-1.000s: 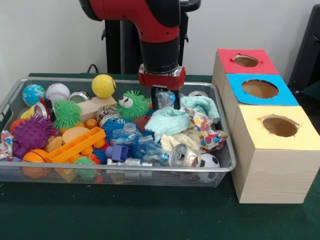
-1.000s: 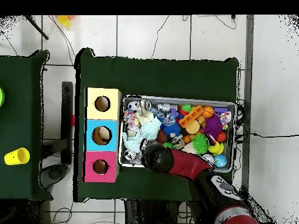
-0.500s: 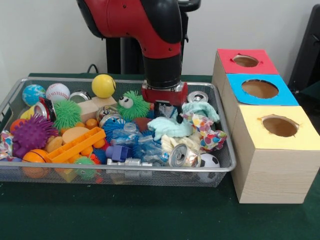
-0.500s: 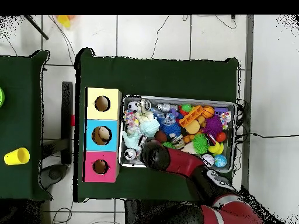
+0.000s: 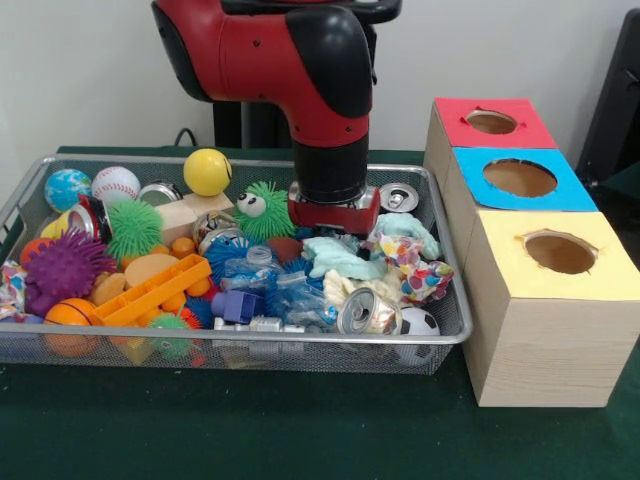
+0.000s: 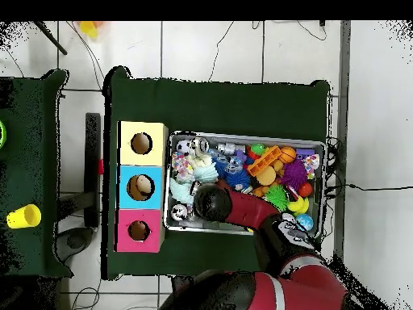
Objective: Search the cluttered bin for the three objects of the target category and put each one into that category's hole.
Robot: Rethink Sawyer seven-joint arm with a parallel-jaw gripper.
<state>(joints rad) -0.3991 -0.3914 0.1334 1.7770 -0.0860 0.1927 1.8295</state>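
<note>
The wire mesh bin (image 5: pixel 240 338) is full of toys, balls, cans and cloths; it also shows in the overhead view (image 6: pixel 242 138). My gripper (image 5: pixel 335 230) is pushed down into the clutter at the bin's right half, onto a mint cloth (image 5: pixel 340 257). Its tips are buried, and in the overhead view the arm's wrist (image 6: pixel 211 203) covers it. No plush animal shows in either view. The red-topped box's round hole (image 5: pixel 491 122) is the farthest of three boxes right of the bin, and also shows in the overhead view (image 6: pixel 139 231).
A blue-topped box (image 5: pixel 520 178) and a yellow-topped box (image 5: pixel 560 252) stand in a row with the red one. Around the gripper lie a green spiky ball with eyes (image 5: pixel 265 208), a cream cloth (image 5: pixel 375 288), cans (image 5: pixel 398 196) and a patterned wrapper (image 5: pixel 420 275).
The arm has come down and forward, sinking the gripper into the clutter. The mint cloths under it are pressed flatter and pushed aside.
</note>
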